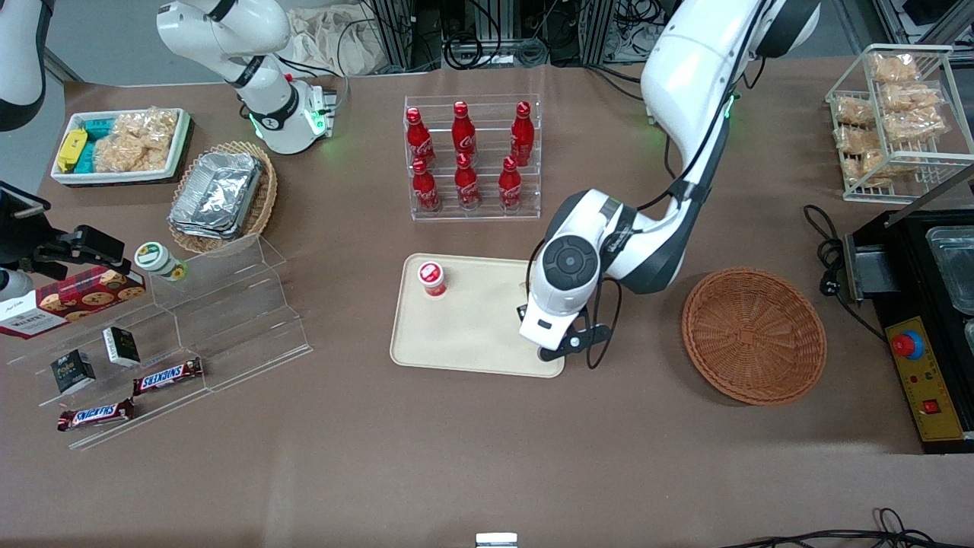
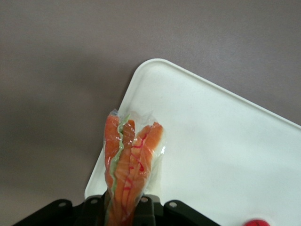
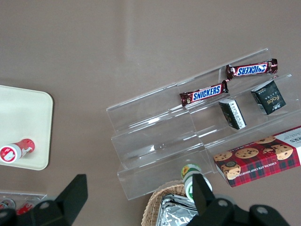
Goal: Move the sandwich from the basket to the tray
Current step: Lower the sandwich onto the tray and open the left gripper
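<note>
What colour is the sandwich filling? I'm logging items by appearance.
Orange with red streaks and a green strip, clearest in the left wrist view, where the end effector holds the sandwich.

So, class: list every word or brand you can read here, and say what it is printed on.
"SNICKERS": two bars on the clear stand.
"Walkers": cookie box, only just legible.
Coca-Cola script: red bottles.
Two dark boxes, jar, control box: too small.
The tool holds the sandwich over the tray; no text.
</note>
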Controlling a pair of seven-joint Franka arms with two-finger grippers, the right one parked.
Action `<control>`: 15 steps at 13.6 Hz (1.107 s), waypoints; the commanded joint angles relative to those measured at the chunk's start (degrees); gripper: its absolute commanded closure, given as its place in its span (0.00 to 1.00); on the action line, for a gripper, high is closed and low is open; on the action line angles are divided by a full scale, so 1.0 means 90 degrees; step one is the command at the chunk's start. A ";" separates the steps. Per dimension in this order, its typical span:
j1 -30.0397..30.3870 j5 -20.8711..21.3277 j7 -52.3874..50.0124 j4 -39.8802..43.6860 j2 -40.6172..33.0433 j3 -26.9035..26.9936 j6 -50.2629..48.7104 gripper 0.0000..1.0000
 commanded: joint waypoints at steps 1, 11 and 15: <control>-0.0066 -0.0039 -0.0091 0.0118 0.0242 0.0029 0.0117 1.00; -0.0261 0.0010 -0.0091 0.0157 0.0555 0.0058 0.0362 0.55; -0.0242 0.0029 -0.0343 0.0225 0.0390 0.0116 0.0342 0.02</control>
